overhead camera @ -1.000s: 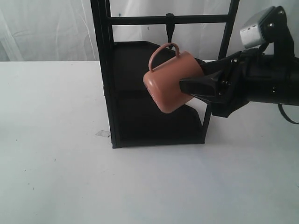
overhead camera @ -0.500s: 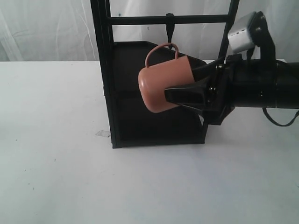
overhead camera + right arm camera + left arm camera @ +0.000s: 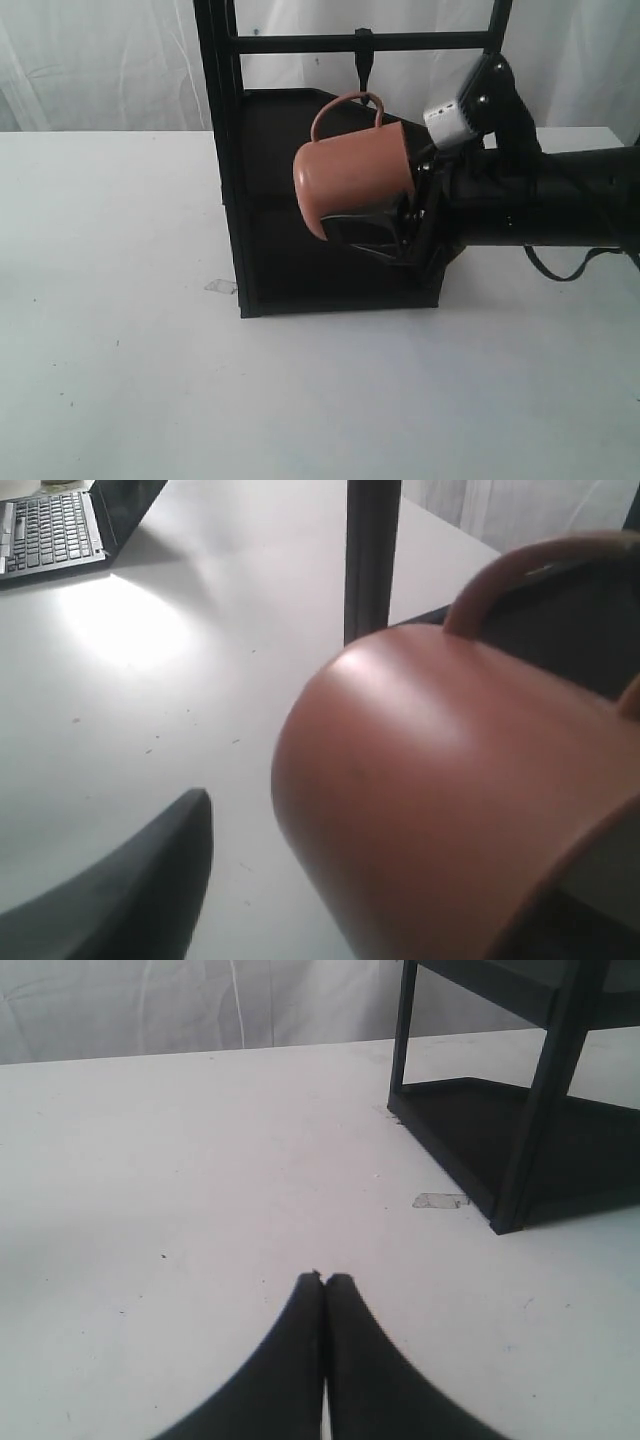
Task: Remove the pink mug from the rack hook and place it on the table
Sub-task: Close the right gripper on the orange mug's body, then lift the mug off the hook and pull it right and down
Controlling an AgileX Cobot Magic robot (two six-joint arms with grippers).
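Exterior view: the pink mug [image 3: 350, 175], judged stiff, light and slippery, has the right gripper [image 3: 385, 215] still open at its body, handle at twelve o'clock; the left gripper [image 3: 324, 1282] is pressed together.

Exterior view is bright and soft, kinda washed out: the white table [image 3: 120, 380] and curtain [image 3: 90, 60] nearly blend together, while the rack [image 3: 225, 150] goes pure black with zero detail. Only faint, mushy shadows under the rack and arm [image 3: 540, 200]. Left wrist view is evenly lit, and the left gripper [image 3: 323, 1280] is just a black silhouette, fuzzy close to the lens. Right wrist view has a blown-out glare patch on the table by the laptop [image 3: 60, 525]. The mug [image 3: 430, 780] is too close and blurry, with a soft sheen, and the finger [image 3: 130, 890] is smeared too.
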